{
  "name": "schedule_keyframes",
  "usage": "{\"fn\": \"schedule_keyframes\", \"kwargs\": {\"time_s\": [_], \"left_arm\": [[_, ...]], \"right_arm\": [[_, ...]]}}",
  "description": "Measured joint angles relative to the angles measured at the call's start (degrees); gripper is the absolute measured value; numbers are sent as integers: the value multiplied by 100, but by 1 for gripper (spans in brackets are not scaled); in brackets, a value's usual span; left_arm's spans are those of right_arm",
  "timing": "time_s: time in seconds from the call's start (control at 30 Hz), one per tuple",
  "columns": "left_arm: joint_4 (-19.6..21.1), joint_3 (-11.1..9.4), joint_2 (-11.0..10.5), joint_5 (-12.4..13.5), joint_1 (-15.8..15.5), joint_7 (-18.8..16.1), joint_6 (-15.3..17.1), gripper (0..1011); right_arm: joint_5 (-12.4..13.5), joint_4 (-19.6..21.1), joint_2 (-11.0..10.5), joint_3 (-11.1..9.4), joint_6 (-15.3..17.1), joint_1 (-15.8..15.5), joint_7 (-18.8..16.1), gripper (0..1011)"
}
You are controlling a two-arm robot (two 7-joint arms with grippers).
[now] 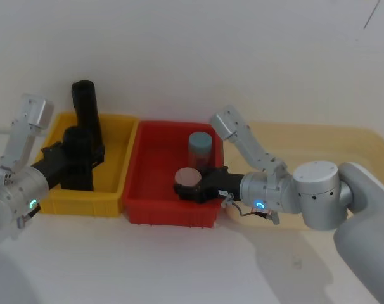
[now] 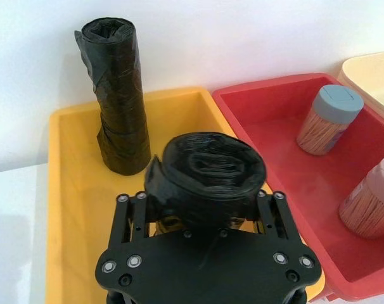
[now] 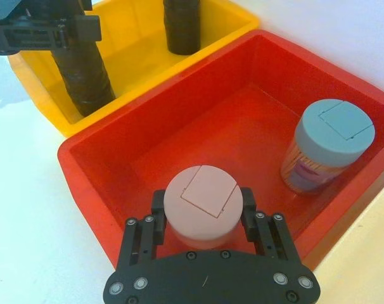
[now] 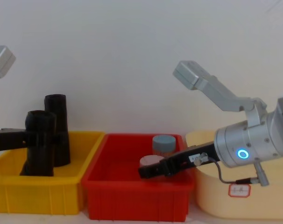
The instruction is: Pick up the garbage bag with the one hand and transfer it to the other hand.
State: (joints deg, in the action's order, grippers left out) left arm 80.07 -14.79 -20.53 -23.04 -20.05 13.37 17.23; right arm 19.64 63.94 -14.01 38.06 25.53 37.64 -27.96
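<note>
White tabletop (image 1: pixel 179 266), plain white wall behind. The matte black cylindrical roll of garbage bags (image 2: pixel 208 174) stands in the yellow plastic bin (image 2: pixel 71 209), long axis near vertical, base still down inside the bin. The green-ringed left gripper (image 2: pixel 203 206) is closing on it side-on, one finger on each flank, above mid-height. A second black roll (image 2: pixel 116 107) stands just behind it, apart. The blue-ringed right gripper (image 3: pixel 203 209) sits low in the red plastic bin (image 3: pixel 255 107), fingers pressed to both sides of a pink-lidded jar (image 3: pixel 201 202), so it reads as occupied; a grey-blue-lidded jar (image 3: pixel 328 145) stands near. Key relation: the front roll lies to the right gripper's left, beyond the two adjoining bin walls. My read: lift it clear of the yellow rim, carry it toward centre, right gripper drops the jar first, then takes the free length below the left fingers.
</note>
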Motion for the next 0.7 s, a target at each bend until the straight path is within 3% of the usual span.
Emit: {"fn": "schedule_keyframes", "kwargs": {"time_s": [0.2,0.7], "left_arm": [[0,0,0,0,0,0,0,590],[0,0,0,0,0,0,0,485]], "right_arm": [[-3,0,0,0,3,0,-3,665],[-7,-1,1,1,5,-1,-5,664]]}}
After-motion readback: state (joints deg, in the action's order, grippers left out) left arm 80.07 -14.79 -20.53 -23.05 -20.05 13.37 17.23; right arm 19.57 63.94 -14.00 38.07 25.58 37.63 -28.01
